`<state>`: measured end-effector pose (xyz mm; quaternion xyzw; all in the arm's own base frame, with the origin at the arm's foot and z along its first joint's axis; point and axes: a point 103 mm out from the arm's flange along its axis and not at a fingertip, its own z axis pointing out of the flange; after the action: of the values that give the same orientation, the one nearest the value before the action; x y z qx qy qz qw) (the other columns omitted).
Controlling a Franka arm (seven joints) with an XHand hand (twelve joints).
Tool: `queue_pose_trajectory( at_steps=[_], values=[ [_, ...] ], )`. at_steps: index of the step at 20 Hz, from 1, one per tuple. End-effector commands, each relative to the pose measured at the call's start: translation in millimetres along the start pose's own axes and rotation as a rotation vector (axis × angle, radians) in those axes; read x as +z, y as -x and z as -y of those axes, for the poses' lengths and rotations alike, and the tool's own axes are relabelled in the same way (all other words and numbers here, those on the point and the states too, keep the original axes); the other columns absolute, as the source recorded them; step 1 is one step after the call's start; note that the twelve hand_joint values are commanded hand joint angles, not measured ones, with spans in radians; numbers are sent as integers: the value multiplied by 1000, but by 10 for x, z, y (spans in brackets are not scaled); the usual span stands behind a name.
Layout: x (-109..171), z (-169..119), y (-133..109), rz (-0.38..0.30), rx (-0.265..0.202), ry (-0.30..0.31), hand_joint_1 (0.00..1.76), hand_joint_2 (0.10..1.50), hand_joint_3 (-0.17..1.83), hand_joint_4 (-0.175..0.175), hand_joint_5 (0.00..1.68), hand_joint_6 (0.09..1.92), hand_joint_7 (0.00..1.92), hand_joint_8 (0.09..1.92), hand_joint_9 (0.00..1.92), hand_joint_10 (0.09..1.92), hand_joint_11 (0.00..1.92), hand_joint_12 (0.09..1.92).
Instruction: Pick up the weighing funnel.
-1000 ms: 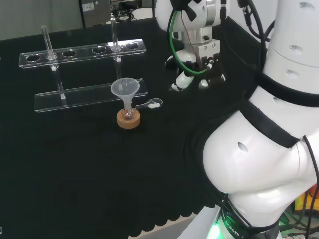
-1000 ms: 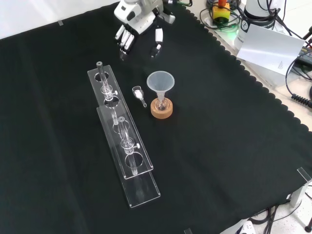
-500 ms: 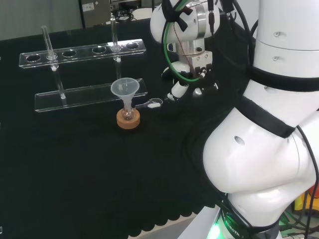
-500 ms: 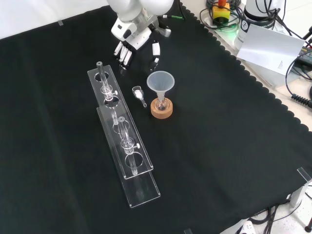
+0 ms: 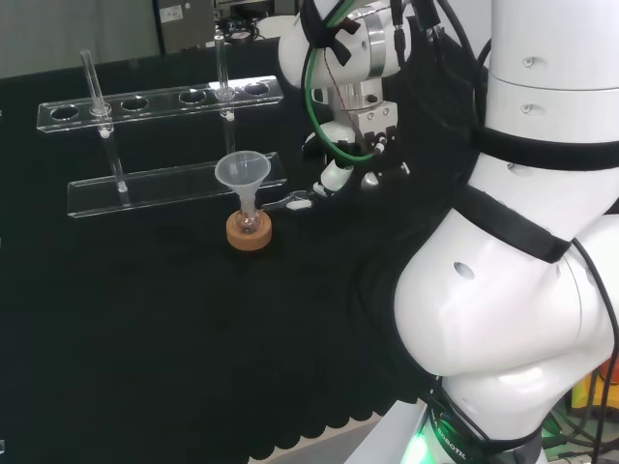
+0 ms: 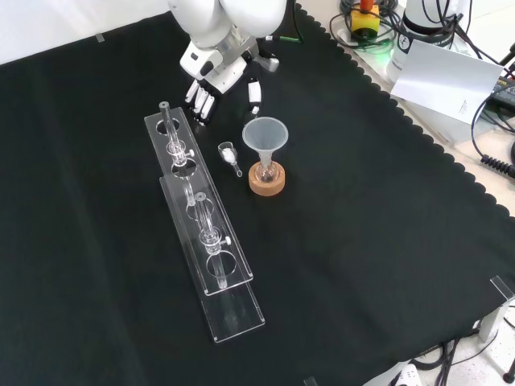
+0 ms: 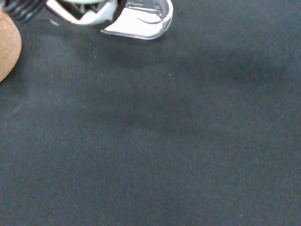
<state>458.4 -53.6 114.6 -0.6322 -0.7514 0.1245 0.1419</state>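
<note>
The weighing funnel [image 6: 228, 153], a small clear scoop with a short stem and some white powder in it, lies on the black cloth between the tube rack and the big funnel. In the head view the weighing funnel [image 5: 296, 201] sits just right of the cork ring. My hand [image 6: 216, 79] hovers just beyond it with fingers [image 6: 199, 101] straight and the thumb spread apart, holding nothing. In the head view the hand [image 5: 338, 174] hangs right above the scoop's end. The wrist view shows the weighing funnel [image 7: 142, 20] close by, beside a white part of the hand [image 7: 84, 12].
The big funnel [image 6: 265, 134] stands in a small flask on a cork ring [image 6: 266, 181], right beside the scoop. A long clear tube rack [image 6: 201, 233] with tubes lies along its other side. The arm's white links [image 5: 513, 290] fill the head view's right.
The hand has come closer to the weighing funnel: leftward in the head view, downward in the front view. Its fingers stay straight. The scoop, funnel and rack have not moved.
</note>
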Motion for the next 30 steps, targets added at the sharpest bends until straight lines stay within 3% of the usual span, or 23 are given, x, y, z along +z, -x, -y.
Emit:
queue_pose_trajectory(
  at_steps=[1, 4, 10, 13, 30],
  values=[
    [46, -68, -53, 3, -13, -14, 825, 658, 566, -70, 510, 87, 385, 718, 646, 580, 309, 1330],
    [68, -94, -194, 18, -13, -15, 828, 657, 567, -70, 517, 87, 390, 720, 647, 581, 310, 1330],
    [147, -153, -155, 3, -35, -30, 832, 656, 568, -70, 522, 87, 410, 729, 656, 585, 311, 1329],
    [173, -173, -282, 20, -30, -25, 833, 656, 569, -70, 524, 87, 410, 728, 656, 585, 311, 1329],
    [312, -278, -137, 28, -1, 13, 842, 661, 572, -74, 590, 87, 454, 746, 685, 596, 324, 1325]
  ],
)
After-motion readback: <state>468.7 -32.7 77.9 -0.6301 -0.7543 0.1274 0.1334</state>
